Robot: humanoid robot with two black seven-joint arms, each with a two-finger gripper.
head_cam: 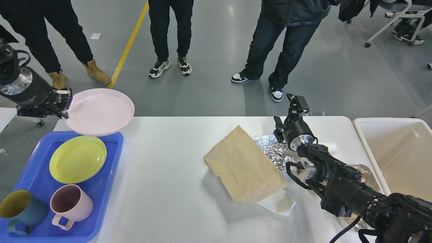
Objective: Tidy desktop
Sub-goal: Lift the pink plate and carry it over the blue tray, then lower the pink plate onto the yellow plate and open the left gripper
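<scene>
The white desktop (168,189) fills the lower view. My left gripper (62,103) is shut on the left rim of a pink plate (99,111), which hangs in the air over the far edge of the blue tray (101,189). On the tray lie a yellow-green plate (77,158), a pink mug (69,204) and a teal mug (20,209). A brown paper bag (244,167), crumpled foil (275,150) and white paper (280,204) lie at centre right. My right gripper (297,103) points away above the foil; its fingers stand wide open and hold nothing.
A deep cream-white bin (395,152) stands at the table's right end. A white paper cup (330,146) lies behind my right arm. Three people stand beyond the far edge, and a chair (391,17) is at the top right.
</scene>
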